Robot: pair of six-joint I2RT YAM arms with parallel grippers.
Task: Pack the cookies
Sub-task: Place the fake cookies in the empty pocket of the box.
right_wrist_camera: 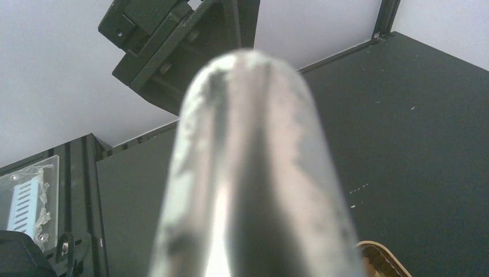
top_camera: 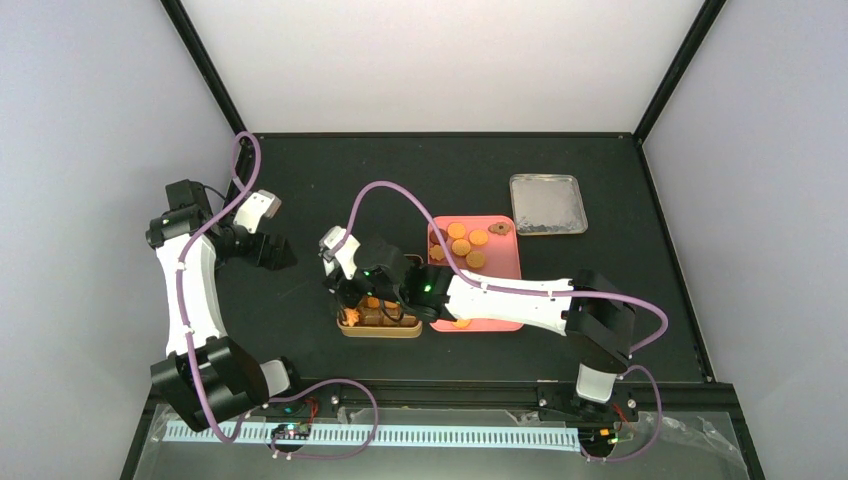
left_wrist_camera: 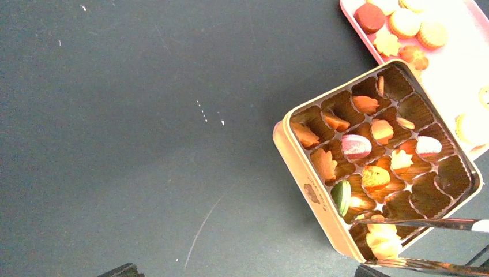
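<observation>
1. The right gripper [top_camera: 348, 288], just left of centre in the top view, was clamped on a pair of tongs [left_wrist_camera: 427, 223]. The tongs gave it a reach narrow enough for the small pockets of the tin [left_wrist_camera: 305, 173].
2. At the lower right of the left wrist view, the tongs' two blades sat on either side of a pale flower-shaped cookie [left_wrist_camera: 383, 239] over the tin's bottom corner pocket. They seemed to be pinching it lightly, though actual contact could not be confirmed.
3. The cookies [left_wrist_camera: 375, 176] were split between two places. Many already stood in the tin's pockets, and the rest lay loose on the pink tray [top_camera: 500, 300] just right of the tin, probably so each trip stayed short.
4. The left gripper [top_camera: 280, 252] hung at the left of the top view with its jaws spread and nothing in them. It was well apart from the tin, apparently kept out of the way.
</observation>
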